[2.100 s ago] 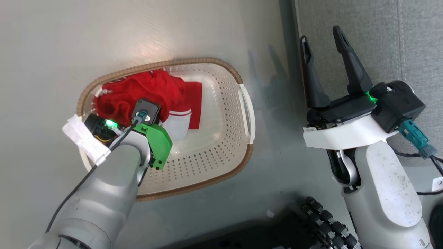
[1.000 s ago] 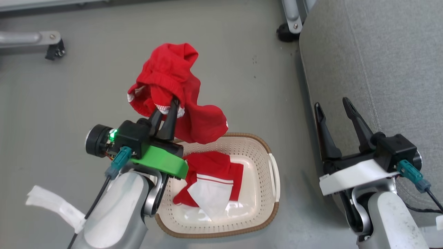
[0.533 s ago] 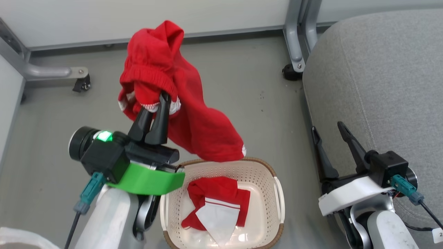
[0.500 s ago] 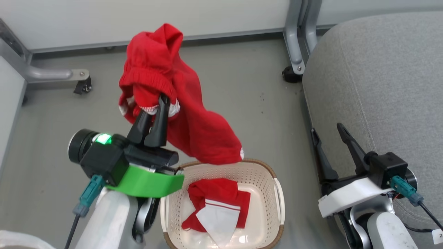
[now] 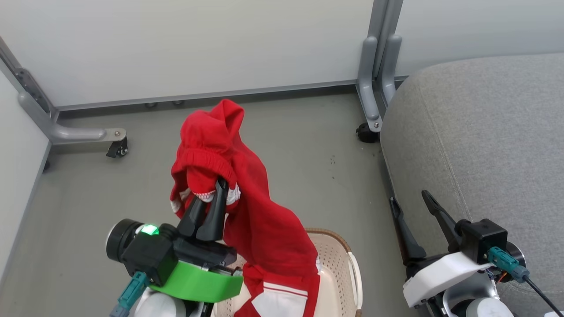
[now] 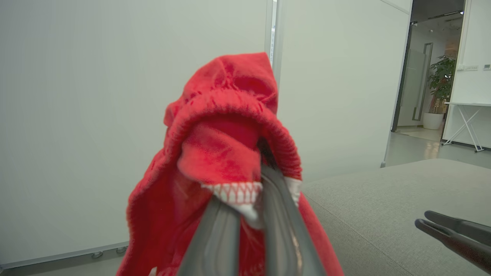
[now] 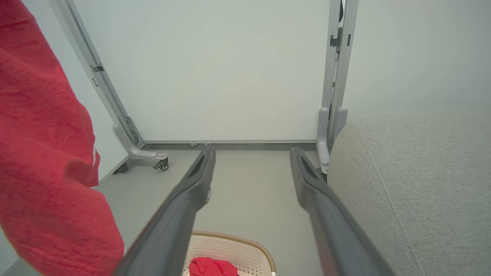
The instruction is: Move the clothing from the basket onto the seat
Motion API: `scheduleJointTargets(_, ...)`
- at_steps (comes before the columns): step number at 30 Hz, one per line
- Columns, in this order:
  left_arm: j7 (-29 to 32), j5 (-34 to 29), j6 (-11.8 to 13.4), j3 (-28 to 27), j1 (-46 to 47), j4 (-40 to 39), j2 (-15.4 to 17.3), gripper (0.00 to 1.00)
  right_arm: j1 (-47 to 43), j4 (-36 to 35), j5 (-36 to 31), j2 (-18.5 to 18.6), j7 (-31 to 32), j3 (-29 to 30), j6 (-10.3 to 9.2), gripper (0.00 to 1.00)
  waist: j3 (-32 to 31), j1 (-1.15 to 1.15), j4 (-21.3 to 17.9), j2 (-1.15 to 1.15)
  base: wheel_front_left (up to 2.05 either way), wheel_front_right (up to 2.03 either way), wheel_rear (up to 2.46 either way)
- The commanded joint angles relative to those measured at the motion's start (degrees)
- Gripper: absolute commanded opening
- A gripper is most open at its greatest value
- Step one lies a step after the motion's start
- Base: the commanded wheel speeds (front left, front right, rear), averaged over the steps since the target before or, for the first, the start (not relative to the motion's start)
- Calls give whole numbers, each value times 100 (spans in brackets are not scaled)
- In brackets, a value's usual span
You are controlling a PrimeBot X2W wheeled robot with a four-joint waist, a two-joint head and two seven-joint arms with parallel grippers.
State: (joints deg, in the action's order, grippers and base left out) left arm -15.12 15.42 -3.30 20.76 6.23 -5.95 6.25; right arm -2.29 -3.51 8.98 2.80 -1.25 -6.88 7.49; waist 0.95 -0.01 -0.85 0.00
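Centre frame, our left claw [image 5: 217, 196] clenches a limp red garment [image 5: 260, 229] with ribbed hem; a second garment [image 5: 302, 291] lies in the perforated plastic basket [image 5: 333, 268] below. Our right claw [image 5: 408, 197] gapes beside the rounded grey seat [image 5: 484, 141].

An office-like room, fenced by white partition panels [image 5: 198, 44] on castors [image 5: 118, 149], with a potted plant [image 6: 441, 84] beyond.

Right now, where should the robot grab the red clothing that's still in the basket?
Best guess: pinch the raised red fold of the basket garment, coming straight down from above. It lies low inside the basket, so the walls block a sideways reach. The right gripper is open and free. The left gripper holds the other garment.
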Motion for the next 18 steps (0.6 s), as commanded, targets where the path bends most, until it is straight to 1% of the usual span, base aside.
scheduleJointTargets(1, -4, -11, -35, 3, -81, 4, -19, 0, -82, -51, 33, 17, 22, -19, 0, 100, -92, 1, 6, 0, 0, 0, 0)
scheduleJointTargets(15, -4, -64, -116, -73, -31, 50, -107, 0, -159, -153, 47, 17, 81, -80, 0, 100, -24, 1, 63, 0, 0, 0, 0)
scheduleJointTargets(18, -4, -89, -136, -72, 8, 43, -115, 0, -95, -175, 25, 16, 94, -178, 0, 100, 11, 1, 76, 0, 0, 0, 0)
